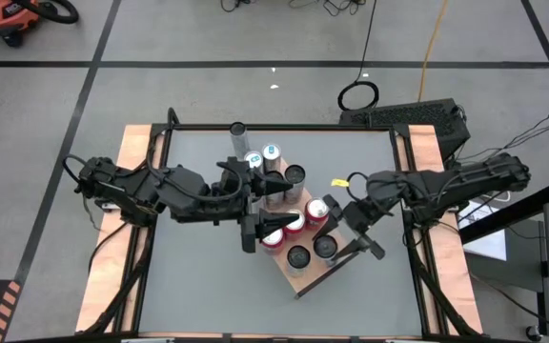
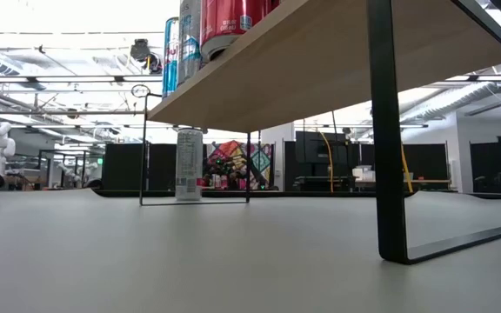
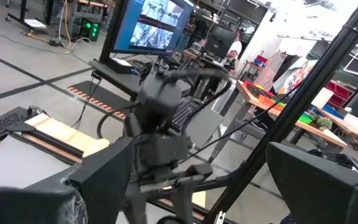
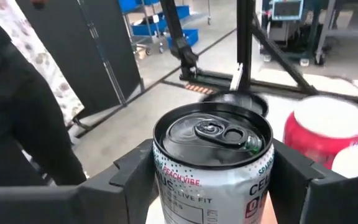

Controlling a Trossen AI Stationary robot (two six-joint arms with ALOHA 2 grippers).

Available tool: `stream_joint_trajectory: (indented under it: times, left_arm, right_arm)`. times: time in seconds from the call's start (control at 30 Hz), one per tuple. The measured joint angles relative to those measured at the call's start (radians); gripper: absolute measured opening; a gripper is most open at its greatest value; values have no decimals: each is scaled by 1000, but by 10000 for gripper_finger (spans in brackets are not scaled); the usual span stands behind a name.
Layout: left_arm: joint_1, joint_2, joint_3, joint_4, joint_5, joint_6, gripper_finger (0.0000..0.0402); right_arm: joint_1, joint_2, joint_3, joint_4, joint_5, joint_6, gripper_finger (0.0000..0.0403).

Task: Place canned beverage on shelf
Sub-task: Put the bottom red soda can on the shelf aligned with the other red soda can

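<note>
The shelf (image 1: pixel 298 276) is a flat rectangle of light-brown wood with a thin black rim, sitting skewed on the grey matte worktop, toward its middle and right half; from table height it is showing a smooth pale underside on slim black metal legs (image 2: pixel 388 139). Round metal cans are crowding it: red ones (image 1: pixel 317 208) near its centre, dark-topped ones (image 1: pixel 298 255) toward its near corner, blue-and-silver ones (image 1: pixel 271 152) at its far end. The right gripper (image 4: pixel 211 165) is pinching a white can (image 4: pixel 211 163) between its blocky dark fingers, over the shelf's right edge; the can's black lid with pull tab is showing plainly, while its printed label is cut off below. A red can is standing just beside it, only partly in that picture. The left gripper (image 1: pixel 279 205) is hanging over the shelf's left side with jaws spread wide and nothing between them; it is covering part of the cans beneath. One tall pale can (image 2: pixel 189 164) is standing alone on the worktop near the far edge, its print too small to read.
</note>
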Motion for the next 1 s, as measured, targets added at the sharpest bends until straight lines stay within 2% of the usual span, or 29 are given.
stream_joint_trajectory:
  times: [0.17,0.6,1.0]
  left_arm:
    - [0,0,0,0,1,-1,367]
    - [0,0,0,0,5,-1,367]
    - [1,1,0,-23,4,-1,367]
  right_arm:
    - [0,2,-55,42,3,24,210]
    - [0,1,-65,27,27,15,210]
    - [0,0,-65,4,80,7,242]
